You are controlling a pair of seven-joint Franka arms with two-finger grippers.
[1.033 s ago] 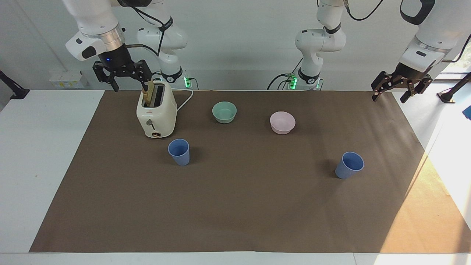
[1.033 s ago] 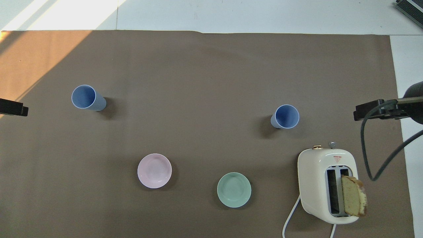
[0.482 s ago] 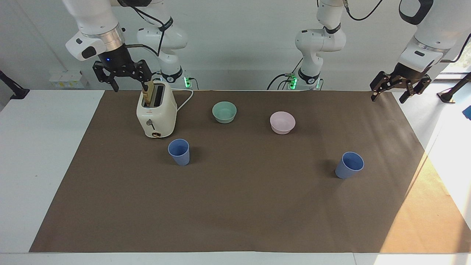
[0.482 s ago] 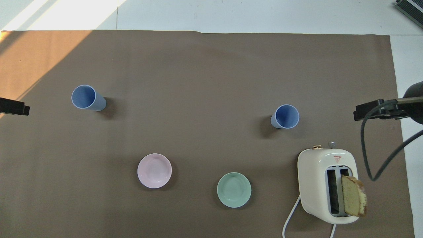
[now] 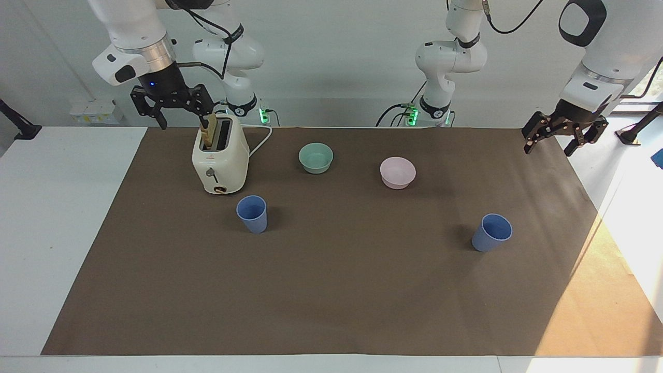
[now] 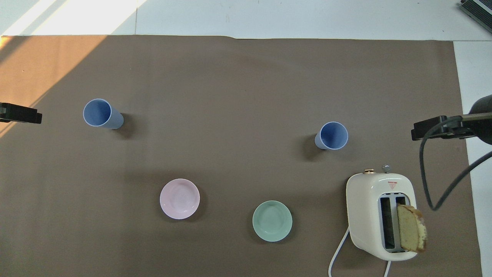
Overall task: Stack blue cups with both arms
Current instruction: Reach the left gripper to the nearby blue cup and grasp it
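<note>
Facing view: both blue cups stand upright and well apart on the brown mat, one just beside the toaster toward the right arm's end of the bench, the other toward the left arm's end. That split probably gives each arm its own cup. The right end effector hangs released over the toaster; the left end effector hangs released above the mat's corner. Nothing is stacked yet.
</note>
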